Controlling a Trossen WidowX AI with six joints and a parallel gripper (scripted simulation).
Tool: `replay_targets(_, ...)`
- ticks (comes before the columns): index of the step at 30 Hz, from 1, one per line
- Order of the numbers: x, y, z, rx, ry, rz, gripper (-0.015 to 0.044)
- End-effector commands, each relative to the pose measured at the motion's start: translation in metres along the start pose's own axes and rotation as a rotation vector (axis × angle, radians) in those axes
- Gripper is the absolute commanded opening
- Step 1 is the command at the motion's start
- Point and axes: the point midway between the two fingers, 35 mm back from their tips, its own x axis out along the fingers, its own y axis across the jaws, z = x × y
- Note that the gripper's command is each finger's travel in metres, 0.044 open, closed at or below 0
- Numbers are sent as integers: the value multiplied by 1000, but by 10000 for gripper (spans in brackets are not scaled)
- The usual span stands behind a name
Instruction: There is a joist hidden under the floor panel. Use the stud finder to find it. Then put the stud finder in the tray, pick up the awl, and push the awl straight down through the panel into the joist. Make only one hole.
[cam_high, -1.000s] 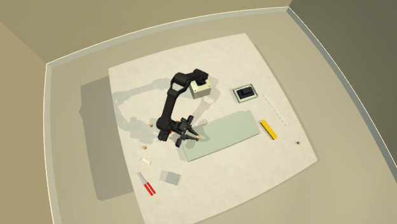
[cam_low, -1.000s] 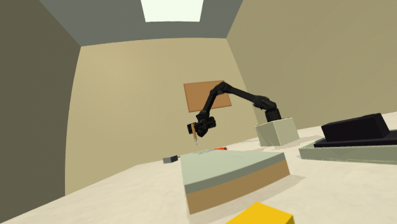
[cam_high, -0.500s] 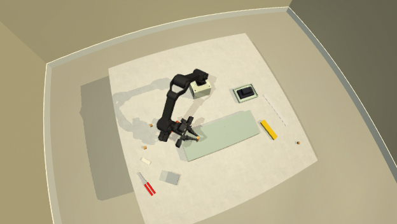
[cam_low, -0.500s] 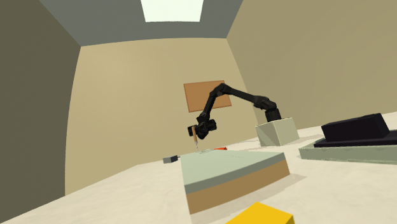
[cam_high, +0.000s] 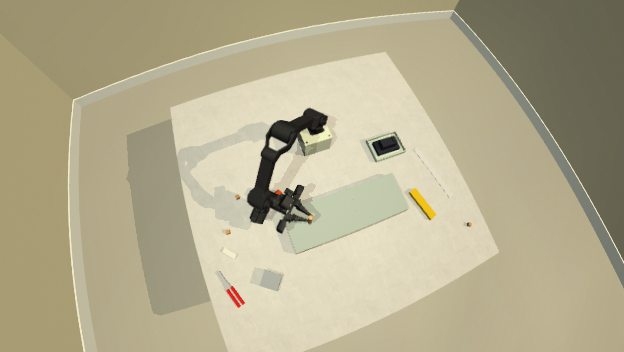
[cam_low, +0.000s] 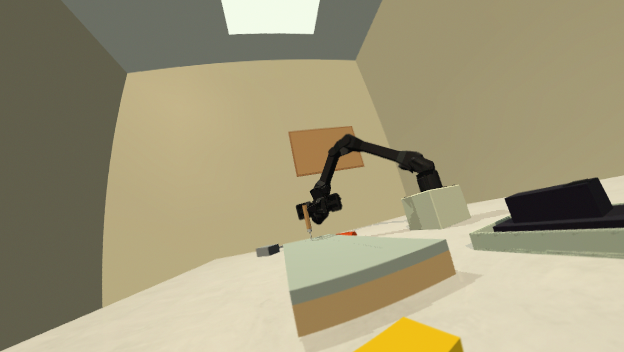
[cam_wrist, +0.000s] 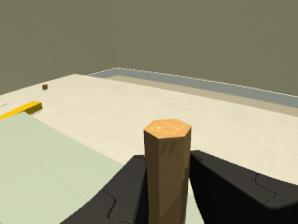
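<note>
My gripper (cam_high: 309, 217) (cam_wrist: 166, 163) is shut on the awl's wooden handle. The awl (cam_high: 310, 218) (cam_low: 307, 218) (cam_wrist: 168, 180) is nearly upright, tip down, leaning slightly in the exterior view. Its tip is at or just above the far left end of the pale green floor panel (cam_high: 370, 200) (cam_low: 345, 262) (cam_wrist: 30, 160); I cannot tell whether it touches. A faint dotted line crosses the panel in the wrist view. The joist is hidden. The black stud finder (cam_high: 387, 144) (cam_low: 557, 202) lies in the pale tray (cam_high: 391, 156) (cam_low: 530, 244), right of the arm's base.
A yellow bar (cam_high: 422, 204) (cam_low: 410, 337) (cam_wrist: 22, 109) lies beyond the panel's right end. A red item (cam_high: 279, 192) (cam_low: 346, 233) lies beside the gripper. A grey block (cam_high: 271, 280) (cam_low: 267, 250), a red-handled tool (cam_high: 235, 296) and a cream block (cam_high: 229, 253) lie front left.
</note>
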Motion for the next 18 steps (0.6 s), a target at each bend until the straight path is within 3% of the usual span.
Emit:
replay_targets(1, 0, 0, -6, -6, -3, -2, 0)
replay_targets(18, 0, 0, -4, -2, -1, -1, 0)
